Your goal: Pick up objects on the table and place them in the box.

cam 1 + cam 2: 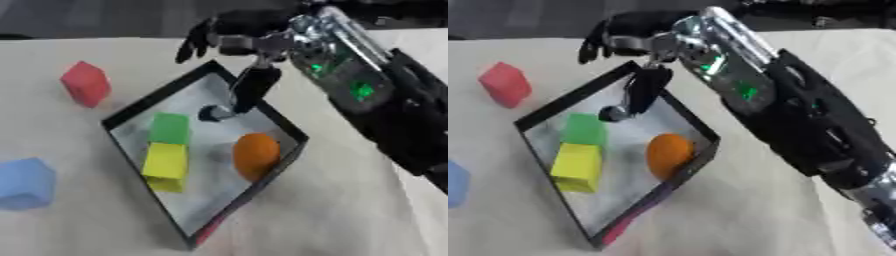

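Pale cloth covers the table (pixel 79 220), and on it sits the shallow black-rimmed rectangular box (pixel 157 93), turned askew, with a grey-white floor. Over its far corner reaches the black and silver right arm, coming in from the right edge, with green lights glowing on the forearm. The right hand (pixel 229 37) hovers above the box's far rim, its fingers hanging down relaxed and spread, gripping nothing; one dark finger (pixel 252 87) points down into the box, its tip close to the floor. The left hand shows in neither view. Inside the box lie an orange ball (pixel 255 155), a yellow block (pixel 166 164) and, touching the yellow block's far end, a green block (pixel 170 128). Two objects remain outside on the left — a blue soft-edged block (pixel 26 182) near the view's edge and a red block (pixel 86 83) just beyond the box's left rim. The risk, as it looks, is the lowered finger catching the rim when the arm pulls out, dragging the light box sideways — or nudging the ball so it rolls. To reach the red block the arm need not cross the whole box, which does not stand in the way.
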Robot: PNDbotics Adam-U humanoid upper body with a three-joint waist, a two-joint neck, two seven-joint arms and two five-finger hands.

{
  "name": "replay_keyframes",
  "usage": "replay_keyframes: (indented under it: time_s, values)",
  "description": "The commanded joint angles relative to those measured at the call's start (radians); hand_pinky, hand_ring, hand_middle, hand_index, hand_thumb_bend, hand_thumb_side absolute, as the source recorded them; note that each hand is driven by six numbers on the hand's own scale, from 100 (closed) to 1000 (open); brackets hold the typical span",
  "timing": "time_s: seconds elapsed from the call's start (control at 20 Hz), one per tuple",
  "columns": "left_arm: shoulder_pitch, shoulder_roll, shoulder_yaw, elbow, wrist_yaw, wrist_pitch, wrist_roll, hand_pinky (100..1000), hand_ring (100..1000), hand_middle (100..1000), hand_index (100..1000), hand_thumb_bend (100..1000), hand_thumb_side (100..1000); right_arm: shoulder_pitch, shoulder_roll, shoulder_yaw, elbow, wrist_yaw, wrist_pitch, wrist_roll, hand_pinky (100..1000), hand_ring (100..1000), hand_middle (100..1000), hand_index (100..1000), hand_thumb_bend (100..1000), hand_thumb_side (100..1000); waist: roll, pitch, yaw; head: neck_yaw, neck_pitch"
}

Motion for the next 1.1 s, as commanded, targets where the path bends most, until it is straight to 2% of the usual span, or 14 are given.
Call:
replay_keyframes:
  time_s: [0.05, 0.2, 0.3, 0.4, 0.45, 0.5, 0.55, 0.6, 0.8, 0.95, 1.1]
  values:
    - [-0.005, 0.029, 0.016, -0.017, -0.007, -0.002, 0.005, 883, 910, 898, 940, 828, 762, 0.035, -0.095, -0.114, -0.097, -0.141, 0.076, -0.163, 857, 814, 790, 841, 152, 477, -0.005, -0.026, -0.004, 0.007, -0.013]
    - [-0.002, 0.037, 0.015, -0.021, -0.019, -0.003, 0.005, 882, 909, 897, 939, 829, 762, 0.124, -0.178, -0.186, -0.143, -0.255, 0.098, -0.278, 861, 822, 799, 843, 158, 530, -0.002, -0.023, -0.008, 0.017, -0.012]
    - [0.001, 0.046, 0.013, -0.025, -0.032, -0.003, 0.002, 882, 907, 895, 938, 834, 758, 0.191, -0.222, -0.236, -0.156, -0.322, 0.1, -0.333, 864, 831, 809, 855, 195, 560, 0.0, -0.021, -0.01, 0.027, -0.011]
    - [0.005, 0.064, 0.011, -0.029, -0.053, -0.001, -0.003, 881, 905, 892, 937, 838, 753, 0.258, -0.254, -0.29, -0.16, -0.392, 0.095, -0.392, 862, 829, 807, 858, 264, 527, 0.003, -0.018, -0.011, 0.038, -0.009]
    - [0.007, 0.08, 0.007, -0.033, -0.067, 0.0, -0.01, 881, 904, 889, 937, 847, 748, 0.29, -0.265, -0.316, -0.157, -0.425, 0.093, -0.425, 858, 819, 796, 852, 333, 492, 0.004, -0.016, -0.012, 0.042, -0.007]
    - [0.009, 0.099, 0.002, -0.038, -0.083, 0.001, -0.021, 881, 903, 888, 937, 848, 748, 0.32, -0.275, -0.339, -0.153, -0.46, 0.09, -0.461, 856, 814, 790, 848, 346, 483, 0.005, -0.015, -0.013, 0.042, -0.005]
    - [0.01, 0.121, -0.003, -0.044, -0.101, 0.003, -0.034, 880, 903, 887, 937, 890, 757, 0.348, -0.282, -0.358, -0.147, -0.493, 0.09, -0.494, 849, 798, 774, 834, 253, 470, 0.007, -0.015, -0.013, 0.042, -0.003]
    - [0.01, 0.149, -0.01, -0.051, -0.125, 0.004, -0.052, 880, 903, 887, 937, 842, 750, 0.378, -0.288, -0.378, -0.139, -0.525, 0.091, -0.533, 847, 791, 767, 829, 341, 459, 0.01, -0.014, -0.013, 0.042, -0.003]
    - [0.003, 0.267, -0.031, -0.075, -0.207, 0.017, -0.12, 876, 901, 886, 936, 841, 759, 0.468, -0.289, -0.443, -0.097, -0.631, 0.091, -0.691, 837, 768, 744, 807, 300, 450, 0.017, -0.013, -0.011, 0.036, -0.008]
    - [-0.003, 0.367, -0.053, -0.083, -0.271, 0.028, -0.192, 873, 898, 880, 931, 855, 750, 0.509, -0.285, -0.47, -0.059, -0.698, 0.077, -0.783, 832, 757, 734, 798, 302, 445, 0.02, -0.012, -0.011, 0.036, -0.011]
    - [-0.016, 0.481, -0.092, -0.087, -0.357, 0.001, -0.371, 871, 900, 879, 929, 834, 701, 0.533, -0.285, -0.491, -0.032, -0.737, 0.062, -0.839, 831, 754, 732, 796, 303, 442, 0.022, -0.012, -0.009, 0.034, -0.01]
